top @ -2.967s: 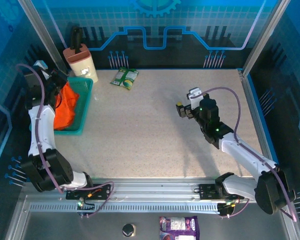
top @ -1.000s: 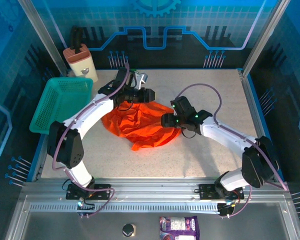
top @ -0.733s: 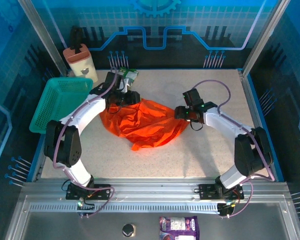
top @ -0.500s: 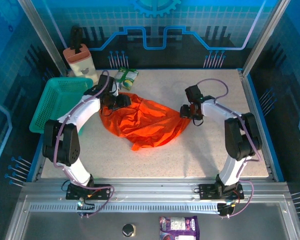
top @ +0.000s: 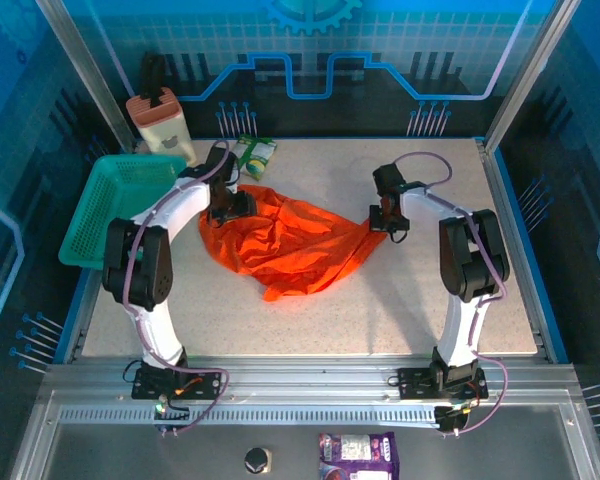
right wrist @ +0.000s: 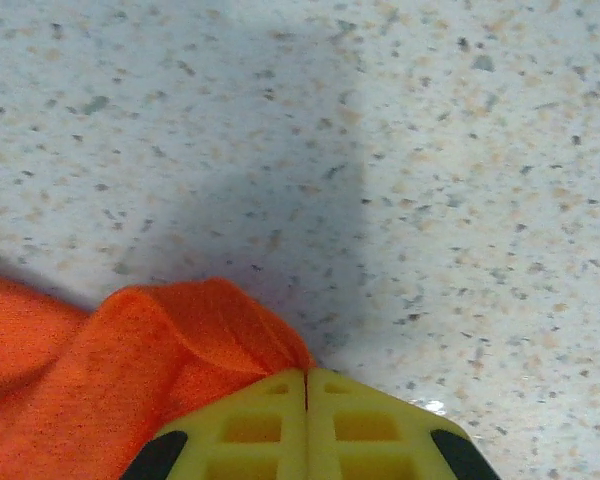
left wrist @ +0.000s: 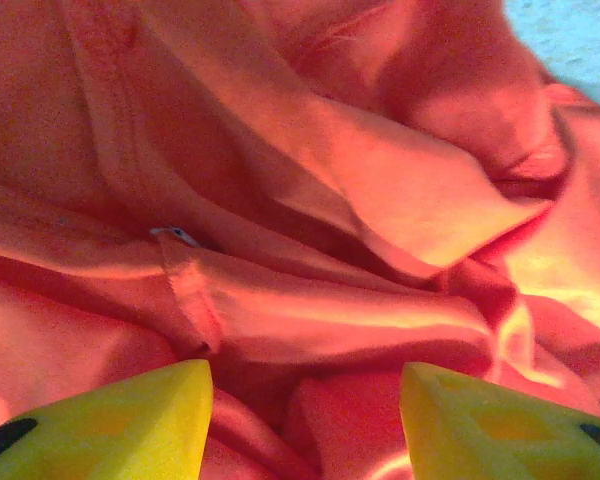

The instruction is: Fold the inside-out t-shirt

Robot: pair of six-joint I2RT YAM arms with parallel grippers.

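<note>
Seen from above, a bright orange-red inside-out t-shirt [top: 280,245] lies crumpled in a loose heap in the middle of a speckled pale table [top: 330,320], and two robot arms reach in to it from either side. The left gripper [top: 230,205] hovers above the shirt's upper left part. Its wrist camera shows its yellow fingers [left wrist: 110,420] standing apart, with wrinkled folds and a seam of the cloth lying between and beyond them. The right gripper [top: 385,222] sits at the shirt's right corner, which is drawn out to a point. Its wrist camera shows its fingers [right wrist: 250,425] pressed together on a small fold of the cloth edge, with bare table past them. A teal mesh basket [top: 120,205] sits at the table's left edge, and a green packet [top: 252,153] lies near the back, just beyond the shirt
</note>
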